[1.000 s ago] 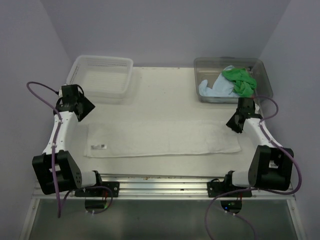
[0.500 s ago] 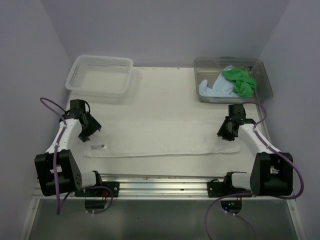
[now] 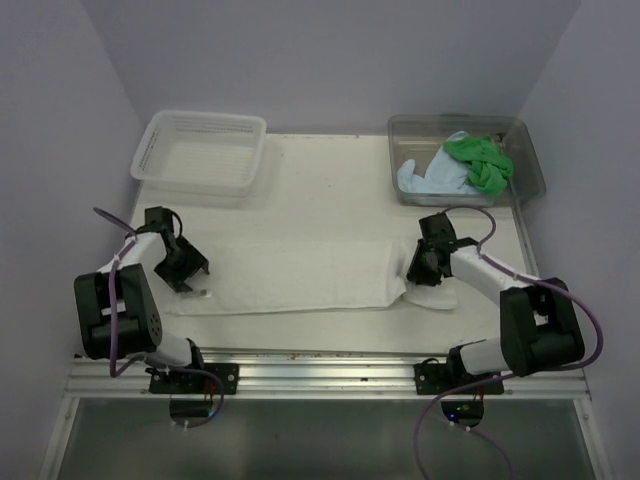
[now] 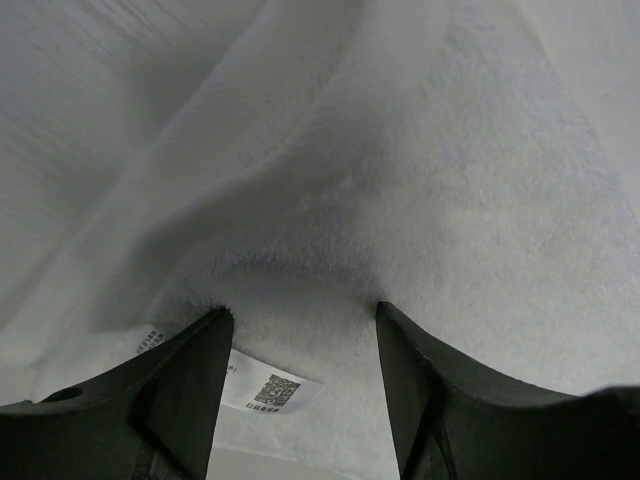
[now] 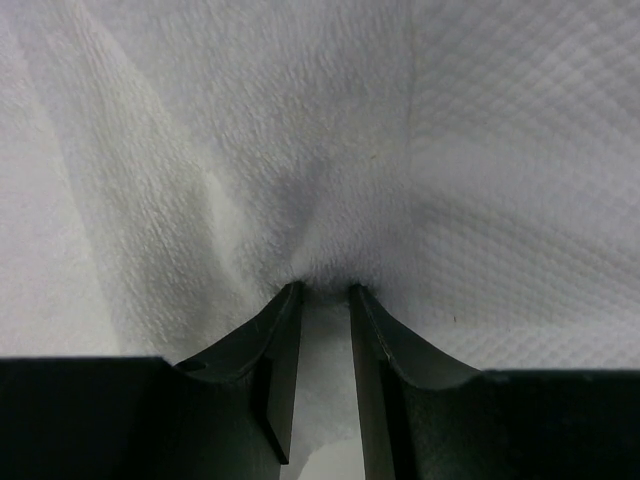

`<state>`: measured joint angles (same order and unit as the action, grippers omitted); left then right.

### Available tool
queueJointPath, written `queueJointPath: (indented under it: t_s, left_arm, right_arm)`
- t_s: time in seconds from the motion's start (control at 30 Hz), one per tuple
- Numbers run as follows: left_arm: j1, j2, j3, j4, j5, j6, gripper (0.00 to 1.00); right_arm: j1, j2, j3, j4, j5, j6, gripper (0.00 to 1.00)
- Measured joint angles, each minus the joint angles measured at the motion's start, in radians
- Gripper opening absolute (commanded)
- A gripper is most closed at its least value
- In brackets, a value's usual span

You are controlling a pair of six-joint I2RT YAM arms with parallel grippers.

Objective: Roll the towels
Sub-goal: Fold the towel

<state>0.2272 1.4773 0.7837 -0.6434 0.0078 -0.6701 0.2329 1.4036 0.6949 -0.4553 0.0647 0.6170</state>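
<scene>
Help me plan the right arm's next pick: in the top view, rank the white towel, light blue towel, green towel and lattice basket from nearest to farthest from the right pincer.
1. White towel, under the right pincer, mid-table.
2. Light blue towel, far right, just beyond the pincer.
3. Green towel, far right, past the blue one.
4. Lattice basket, far left corner.

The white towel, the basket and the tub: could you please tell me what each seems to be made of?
The white towel looks like soft matte cloth, probably cotton; nubby weave and soft folds show up close. The basket is likely white moulded plastic, with lattice walls. The tub is likely clear glossy plastic; its contents show through.
</scene>
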Motion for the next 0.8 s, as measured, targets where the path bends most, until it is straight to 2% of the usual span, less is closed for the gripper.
queueJointPath:
  t_s: [0.13, 0.33, 0.43, 0.57, 0.8]
  left_arm:
    - [0.079, 0.025, 0.024, -0.001, 0.006, 0.0, 0.63]
    - [0.155, 0.069, 0.078, -0.002, -0.048, 0.001, 0.63]
    - [0.157, 0.077, 0.095, -0.002, -0.066, 0.001, 0.63]
    - [0.157, 0.078, 0.101, -0.002, -0.076, 0.002, 0.63]
    - [0.157, 0.079, 0.103, -0.001, -0.072, 0.01, 0.62]
  right_arm:
    - [0.031, -0.019, -0.015, 0.009, -0.001, 0.025, 0.32]
    - [0.024, -0.1, -0.02, -0.095, 0.033, 0.014, 0.41]
    - [-0.056, -0.137, -0.005, -0.139, 0.031, -0.011, 0.42]
    - [-0.254, -0.132, 0.032, -0.164, 0.029, -0.063, 0.54]
    - [-0.335, -0.011, 0.08, -0.183, 0.011, -0.136, 0.57]
